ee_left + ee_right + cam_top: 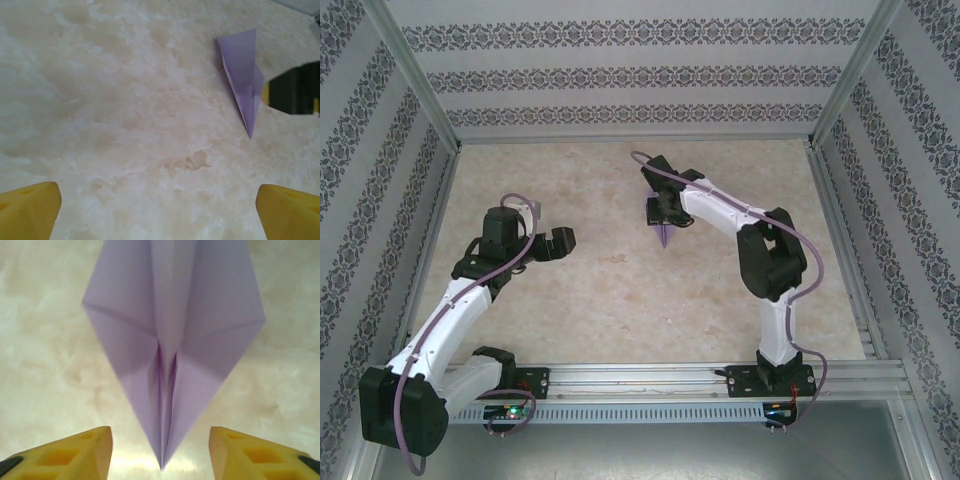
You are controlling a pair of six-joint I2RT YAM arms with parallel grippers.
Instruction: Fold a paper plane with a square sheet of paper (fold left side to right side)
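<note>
While the overhead view takes in the whole pale, marbled tabletop (620,310) and the patterned walls (620,80) around it, each wrist camera gives only a close patch of that surface.

From above, the left arm (450,310) bends in over the left half of the tabletop and the right arm (770,260) reaches toward the middle of the far half. The left tool (555,243) hangs well apart from the right tool (665,212).

The left wrist view shows what the overhead view leaves too small to judge. Its two yellow fingertips (30,210) sit at the bottom corners, spread as wide as they go, with bare tabletop between them and nothing gripped.

From above, the paper plane (664,234) is a small purple sliver just on the near side of the right tool, its sharp point aimed toward the arm bases. The left wrist camera sees it from the side, lying flat on the tabletop, with the dark body of the right tool just beside its edge.

Only the right wrist view shows the folds: a centre crease runs to the nose, with the wings widening away from the camera. The right tool's yellow fingers (75,455) stand parted on either side of the nose, tabletop showing in both gaps. This tool is partly open and grips nothing.
</note>
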